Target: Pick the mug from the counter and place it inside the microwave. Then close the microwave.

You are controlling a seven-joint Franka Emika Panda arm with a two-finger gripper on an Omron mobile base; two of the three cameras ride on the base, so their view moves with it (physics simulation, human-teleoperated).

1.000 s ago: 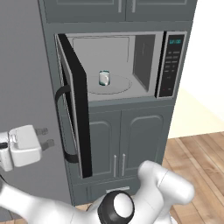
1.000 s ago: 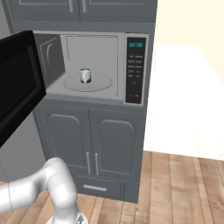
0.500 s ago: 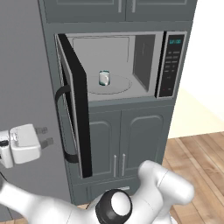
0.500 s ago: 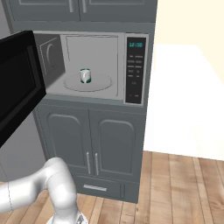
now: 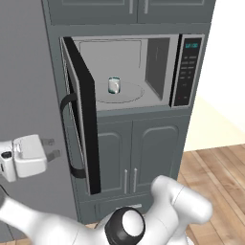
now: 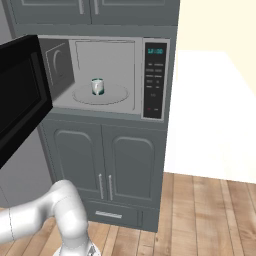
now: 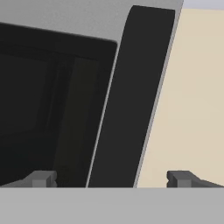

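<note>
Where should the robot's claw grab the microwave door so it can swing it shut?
Probably the dark curved handle on the outside of the open door. It bows out from the door face, leaving a gap for a finger to slip behind. The door stands swung out to the left, so the claw, open and just left of it, should come from that outer side. The mug already sits inside the microwave.

Everything looks flat and evenly lit from my end, soft rendered shadows, no glare, slightly low-res
</note>
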